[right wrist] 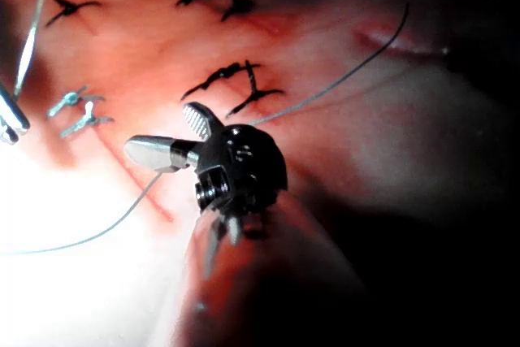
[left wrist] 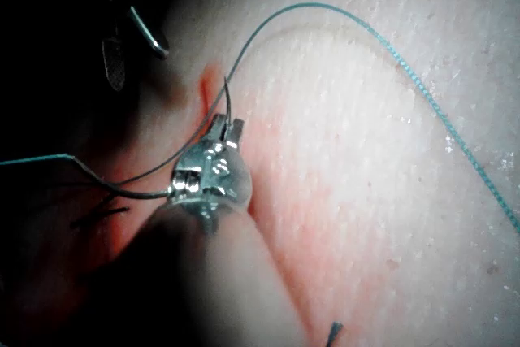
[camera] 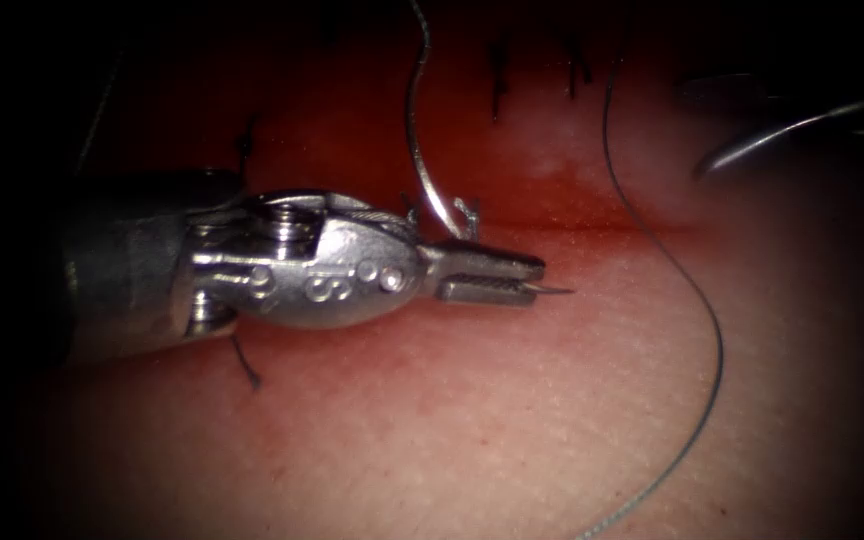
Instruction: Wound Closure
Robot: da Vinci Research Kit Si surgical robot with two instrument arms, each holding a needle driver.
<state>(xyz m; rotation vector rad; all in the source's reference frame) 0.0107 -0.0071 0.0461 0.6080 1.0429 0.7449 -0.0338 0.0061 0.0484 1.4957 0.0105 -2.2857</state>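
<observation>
Two sets of jaws seen from the endoscope. Left tool low over the tissue, clamped on the needle close to its point, with the sharp tip poking out past the jaw tips just beside the cut. Rest of the curve rising clear of the tissue, away from the jaws. Right tool off toward the right, dim, apart from the needle and the thread.

Shown more plainly by the right wrist view: right tool with jaws spread wide, holding nothing, hovering near a row of dark stitches and some pale cut ends of thread. Thread passing behind it, untouched.

Added by the left wrist view: left tool from behind, needle bending away from the closed jaws, thin tip standing out beyond them. Teal thread sweeping in one wide loop across the pale skin. Right tool also caught there, jaws parted.

Red fluid pooled along the cut; tissue paler and grainy farther from it. Cannot tell whether the needle tip touches the surface.
</observation>
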